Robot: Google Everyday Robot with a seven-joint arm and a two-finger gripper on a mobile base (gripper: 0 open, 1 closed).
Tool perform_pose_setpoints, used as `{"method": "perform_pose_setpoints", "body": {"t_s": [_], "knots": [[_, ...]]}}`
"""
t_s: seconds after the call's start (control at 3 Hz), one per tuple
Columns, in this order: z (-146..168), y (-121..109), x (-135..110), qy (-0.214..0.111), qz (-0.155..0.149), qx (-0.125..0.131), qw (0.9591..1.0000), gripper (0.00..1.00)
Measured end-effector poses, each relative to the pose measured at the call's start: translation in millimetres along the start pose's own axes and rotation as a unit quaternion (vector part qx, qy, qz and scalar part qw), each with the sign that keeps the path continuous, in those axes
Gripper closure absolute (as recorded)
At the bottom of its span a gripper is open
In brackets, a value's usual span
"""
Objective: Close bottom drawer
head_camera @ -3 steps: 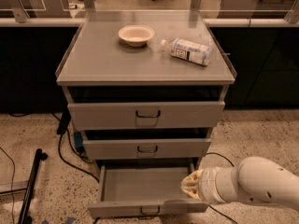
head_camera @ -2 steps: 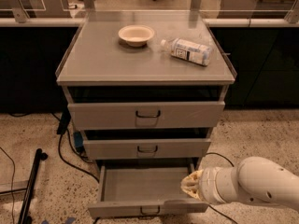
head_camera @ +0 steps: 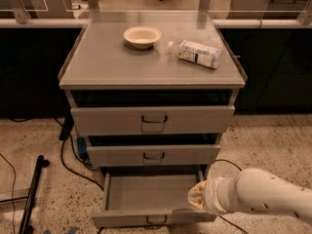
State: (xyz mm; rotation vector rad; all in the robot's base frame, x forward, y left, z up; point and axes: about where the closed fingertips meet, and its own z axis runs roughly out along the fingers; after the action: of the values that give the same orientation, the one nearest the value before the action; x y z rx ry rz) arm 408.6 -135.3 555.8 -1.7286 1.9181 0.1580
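Nearest, at six o'clock, the bottom drawer [head_camera: 127,218] stands pulled out, and the gripper [head_camera: 197,197] sits at five o'clock by its right front corner, grasp impossible to tell, likely placed to push it in beneath the middle drawer [head_camera: 117,156] toward twelve.

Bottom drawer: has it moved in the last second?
No. The bottom drawer is pulled out as far from the middle drawer front as before; the gripper sits at its right front corner.

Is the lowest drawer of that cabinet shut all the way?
No, the bottom drawer stands pulled out with its inside floor showing, and the gripper sits at its right front corner.
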Motion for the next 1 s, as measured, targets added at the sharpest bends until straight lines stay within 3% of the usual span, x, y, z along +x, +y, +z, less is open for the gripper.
{"method": "perform_pose_setpoints", "body": {"t_s": [0.33, 1.0], "knots": [[29.5, 3.5, 33.3, 0.015, 0.002, 0.016, 0.9998, 1.0], [92.3, 12.8, 108.8, 0.002, 0.016, 0.047, 0.9988, 1.0]]}}
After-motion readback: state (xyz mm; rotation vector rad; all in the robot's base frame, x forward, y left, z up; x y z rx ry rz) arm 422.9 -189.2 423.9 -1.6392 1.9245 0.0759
